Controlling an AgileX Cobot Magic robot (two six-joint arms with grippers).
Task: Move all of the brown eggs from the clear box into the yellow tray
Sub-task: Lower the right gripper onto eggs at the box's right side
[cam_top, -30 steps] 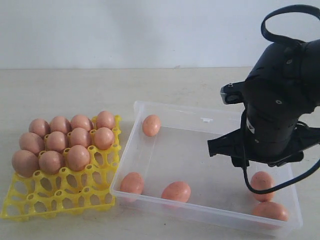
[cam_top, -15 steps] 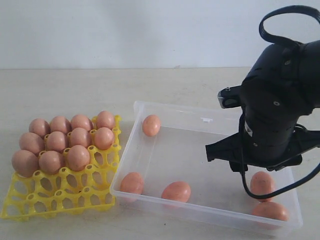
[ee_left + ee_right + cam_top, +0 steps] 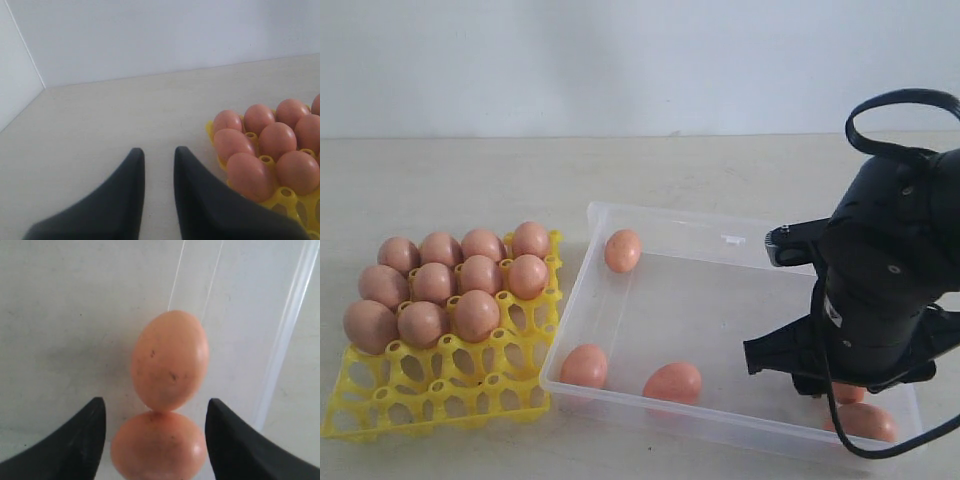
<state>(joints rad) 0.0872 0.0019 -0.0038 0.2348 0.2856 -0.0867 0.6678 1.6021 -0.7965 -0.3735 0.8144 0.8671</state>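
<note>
The yellow tray [image 3: 380, 402] lies at the left with several brown eggs [image 3: 475, 312] in its far rows. The clear box [image 3: 660, 214] to its right holds one egg at the back left [image 3: 622, 250] and two at the front left [image 3: 584, 366] [image 3: 672, 382]. Two more show at the front right [image 3: 865, 420], one half hidden under my right arm [image 3: 885, 290]. My right gripper [image 3: 156, 410] is open low in the box, and the nearer egg [image 3: 159, 447] sits between its fingers, touching the farther egg [image 3: 170, 360]. My left gripper [image 3: 158, 152] stands slightly open and empty beside the tray [image 3: 295, 200].
The box's far-right wall [image 3: 287, 335] runs close beside the two eggs. The tray's front rows of cells [image 3: 450, 385] hold nothing. Bare table [image 3: 100, 115] stretches to the left of the tray, with a white wall behind it.
My right arm has come down and moved toward the box's front right corner, now covering most of one egg there. Its jaws stayed open. The eggs have not moved.
</note>
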